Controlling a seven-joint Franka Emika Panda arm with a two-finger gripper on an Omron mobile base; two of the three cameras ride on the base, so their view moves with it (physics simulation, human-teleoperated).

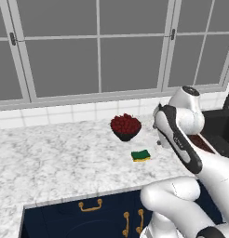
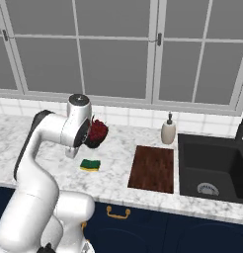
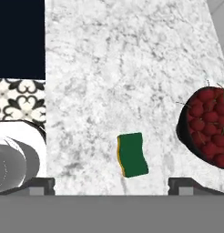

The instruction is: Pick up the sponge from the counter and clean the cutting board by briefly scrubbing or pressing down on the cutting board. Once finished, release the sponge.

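The sponge (image 3: 132, 154), green on top with a yellow edge, lies flat on the marble counter (image 1: 51, 158), just ahead of my gripper (image 3: 114, 186) and slightly to the right of its middle. The fingertips (image 3: 38, 184) stand wide apart, so the gripper is open and holds nothing. It hovers above the counter and does not touch the sponge. From the base, the sponge (image 1: 141, 155) (image 2: 90, 164) sits in front of the fruit bowl. The dark reddish-brown cutting board (image 2: 153, 168) lies flat to the sponge's right, beside the sink, and the arm partly hides the cutting board (image 1: 202, 143).
A black bowl of red fruit (image 2: 98, 132) (image 3: 207, 127) stands just behind the sponge. A soap dispenser (image 2: 168, 131) stands behind the board. The black sink (image 2: 212, 168) lies at the right. Navy cabinet fronts (image 1: 88, 218) drop below the counter's front edge.
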